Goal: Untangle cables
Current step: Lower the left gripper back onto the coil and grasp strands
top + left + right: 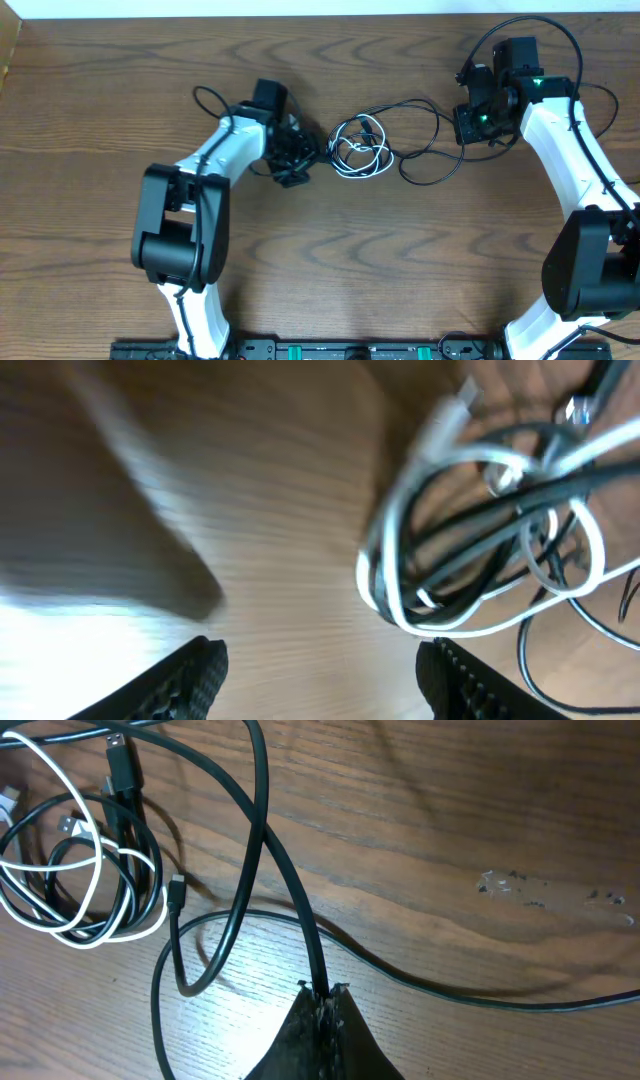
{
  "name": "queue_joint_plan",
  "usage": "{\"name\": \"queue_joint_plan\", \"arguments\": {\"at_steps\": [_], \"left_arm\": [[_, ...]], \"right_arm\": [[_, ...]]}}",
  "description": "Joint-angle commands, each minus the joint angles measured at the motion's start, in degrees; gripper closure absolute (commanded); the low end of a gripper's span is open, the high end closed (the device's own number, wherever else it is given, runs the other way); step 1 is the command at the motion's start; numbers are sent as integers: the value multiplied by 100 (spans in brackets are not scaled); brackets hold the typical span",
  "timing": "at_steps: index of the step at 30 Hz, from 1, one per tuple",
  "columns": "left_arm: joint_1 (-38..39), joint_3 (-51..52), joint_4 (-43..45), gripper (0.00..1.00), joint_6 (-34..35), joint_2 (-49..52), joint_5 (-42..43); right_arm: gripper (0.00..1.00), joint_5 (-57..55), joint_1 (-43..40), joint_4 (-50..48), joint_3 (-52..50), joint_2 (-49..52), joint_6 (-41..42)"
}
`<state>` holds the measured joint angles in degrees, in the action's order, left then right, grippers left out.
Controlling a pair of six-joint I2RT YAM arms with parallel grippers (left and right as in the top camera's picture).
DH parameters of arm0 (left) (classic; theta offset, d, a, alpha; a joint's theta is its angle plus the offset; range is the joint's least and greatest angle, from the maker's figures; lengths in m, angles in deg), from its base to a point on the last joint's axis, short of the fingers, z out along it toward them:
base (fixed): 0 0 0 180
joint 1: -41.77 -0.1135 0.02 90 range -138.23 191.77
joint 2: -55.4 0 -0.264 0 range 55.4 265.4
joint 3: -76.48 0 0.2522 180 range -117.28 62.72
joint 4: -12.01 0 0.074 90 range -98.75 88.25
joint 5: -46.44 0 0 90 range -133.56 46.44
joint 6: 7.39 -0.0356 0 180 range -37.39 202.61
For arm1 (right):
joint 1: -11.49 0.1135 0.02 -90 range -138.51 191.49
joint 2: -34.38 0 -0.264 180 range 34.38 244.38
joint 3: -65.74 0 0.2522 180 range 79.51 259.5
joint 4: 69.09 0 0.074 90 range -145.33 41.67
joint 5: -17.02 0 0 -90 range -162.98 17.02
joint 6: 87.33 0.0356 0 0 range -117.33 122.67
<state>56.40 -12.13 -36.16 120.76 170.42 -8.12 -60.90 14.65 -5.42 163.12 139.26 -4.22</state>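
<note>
Overhead, two arms flank one tangle [360,145] lying mid-bench, nearer the far edge than the near one. It holds one white cord [390,520] and several black cords [520,505]; how many black ones cannot be counted, since their loops overlap.

Two tools are in view. The left tool [293,165] sits just beside the tangle's left side. In the left wrist view its textured black fingers [195,675] stand wide apart with only bare wood between them, the coil lying ahead and to one side. The right tool [322,998] is pinched tight on a single black cord [285,890], which rises from the fingertips in a smooth curve toward the coil, while another length trails away across the wood.

The bench [100,120] is brown with bold wavy wood grain. Its far edge shows as a pale strip along the top of the overhead view. Open wood spreads in front of the tangle, between the two arm bases, and out to the left.

All the cords are thin, round and glossy. A small black plug [176,892] ends one hooked strand, and a longer black connector [118,765] lies across the coil's top.
</note>
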Motion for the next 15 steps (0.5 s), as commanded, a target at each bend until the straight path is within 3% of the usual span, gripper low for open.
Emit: {"name": "queue_joint_plan", "arguments": {"at_steps": [1, 13, 14, 15], "left_arm": [[328, -7, 2, 30, 297, 103, -186], [1001, 0, 369, 26, 702, 105, -1954], [1010, 0, 444, 31, 697, 105, -2004], [1016, 0, 505, 45, 697, 105, -2039]], "right_arm": [[99, 50, -11, 7, 22, 15, 42], [99, 195, -7, 37, 22, 15, 39], [99, 267, -7, 37, 22, 15, 42], [99, 317, -7, 39, 22, 15, 39]]}}
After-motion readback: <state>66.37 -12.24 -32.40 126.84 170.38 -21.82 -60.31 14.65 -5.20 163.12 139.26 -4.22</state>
